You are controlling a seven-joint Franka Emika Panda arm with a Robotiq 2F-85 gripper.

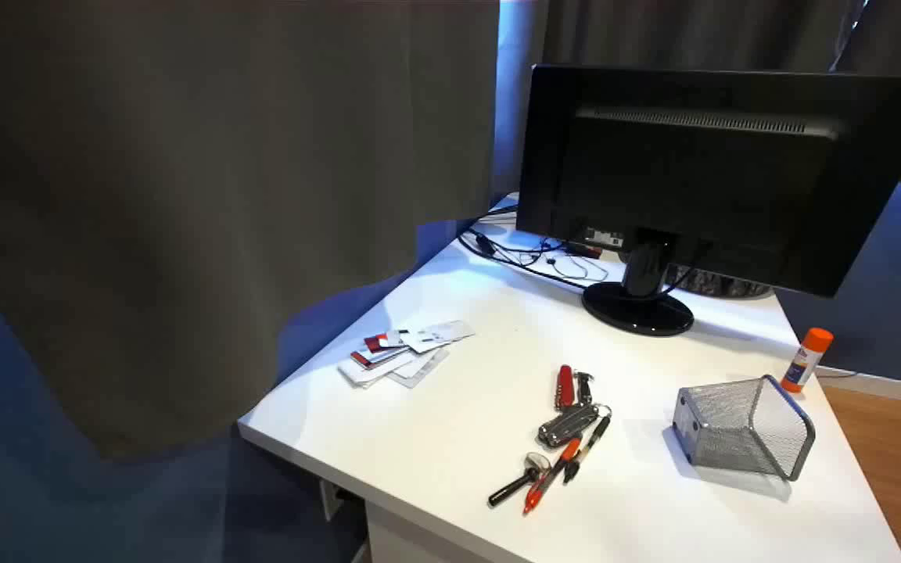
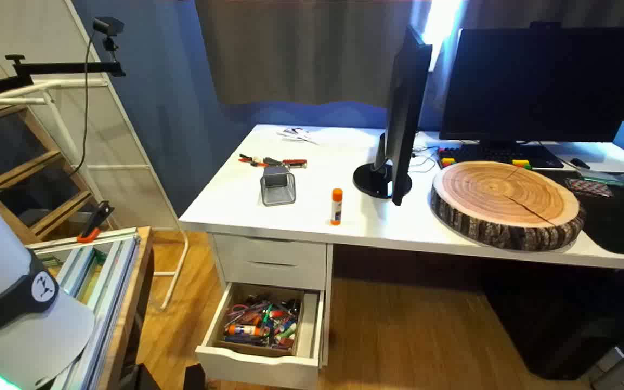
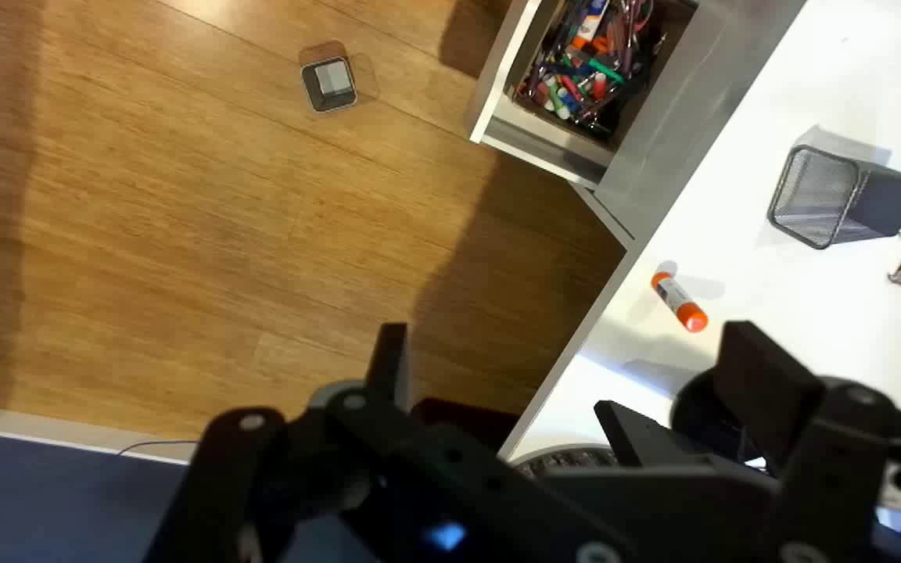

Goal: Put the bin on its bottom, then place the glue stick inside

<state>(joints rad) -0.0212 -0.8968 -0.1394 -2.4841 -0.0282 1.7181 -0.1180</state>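
The grey mesh bin (image 1: pixel 744 426) lies on its side on the white desk in both exterior views (image 2: pixel 278 187). Its open mouth faces the desk's front edge. It also shows in the wrist view (image 3: pixel 818 195). The glue stick (image 1: pixel 806 360), white with orange ends, stands upright near the desk's front edge, beside the bin and apart from it. It also shows in an exterior view (image 2: pixel 336 207) and in the wrist view (image 3: pixel 679 302). My gripper (image 3: pixel 568 344) is open, its fingers wide apart with nothing between them. It is high over the desk's front edge, apart from the bin and the glue stick.
A monitor (image 1: pixel 701 172) stands behind the glue stick. Pens and tools (image 1: pixel 568 426) lie beside the bin. Cards (image 1: pixel 403 352) lie farther back. A round wood slab (image 2: pixel 507 197) is on the desk. A filled drawer (image 2: pixel 258 360) is pulled out below. A small container (image 3: pixel 331 84) is on the floor.
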